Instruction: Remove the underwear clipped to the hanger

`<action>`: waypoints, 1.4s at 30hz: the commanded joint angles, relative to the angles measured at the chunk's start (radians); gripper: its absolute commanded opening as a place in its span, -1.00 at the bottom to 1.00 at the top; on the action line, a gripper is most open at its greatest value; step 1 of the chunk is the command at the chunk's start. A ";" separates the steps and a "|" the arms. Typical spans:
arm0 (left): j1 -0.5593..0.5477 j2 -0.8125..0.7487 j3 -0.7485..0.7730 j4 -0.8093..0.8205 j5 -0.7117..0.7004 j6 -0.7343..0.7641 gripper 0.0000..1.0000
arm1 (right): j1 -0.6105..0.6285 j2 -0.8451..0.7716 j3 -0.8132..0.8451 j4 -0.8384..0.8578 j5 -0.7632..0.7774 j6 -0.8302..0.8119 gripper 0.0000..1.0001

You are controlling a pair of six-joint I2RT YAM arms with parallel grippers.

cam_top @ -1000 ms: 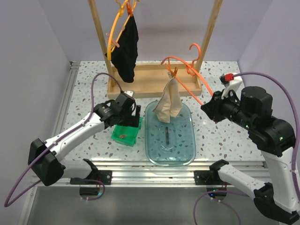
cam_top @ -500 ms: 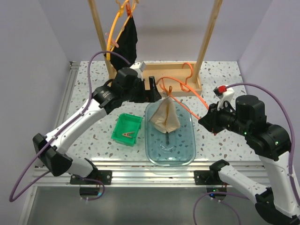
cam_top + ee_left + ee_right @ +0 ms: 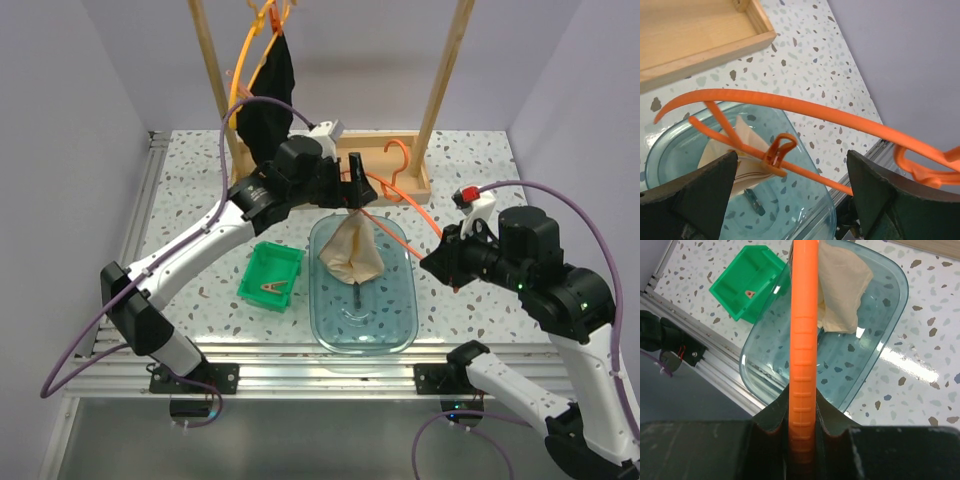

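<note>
Beige underwear (image 3: 352,255) perhaps touching clear tub (image 3: 397,312); clip (image 3: 268,290) in green bin (image 3: 255,268)

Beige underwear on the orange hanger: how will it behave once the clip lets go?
Probably floppy: the beige underwear hangs in a gathered, creased cone. Likely light, since one small clip carries all of it on the orange hanger pinched by the right gripper. Released, it should crumple into the clear tub below, not slide or roll.

Speckled tabletop (image 3: 180,170) enclosed by lilac walls (image 3: 70,100); wooden rack (image 3: 447,70) set at rear; aluminium rail (image 3: 320,362) fitted along near edge
</note>
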 commanded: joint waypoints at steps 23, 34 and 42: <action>-0.071 -0.125 -0.195 0.206 -0.206 0.040 -0.19 | 0.001 0.033 0.095 0.152 0.099 0.177 -1.00; -0.071 -0.225 -0.232 0.280 -0.307 0.009 0.33 | 0.001 0.082 0.150 0.080 -0.008 0.276 -1.00; -0.069 -0.035 0.111 -0.036 -0.398 -0.074 0.86 | -0.001 0.041 0.110 0.045 -0.015 0.251 -1.00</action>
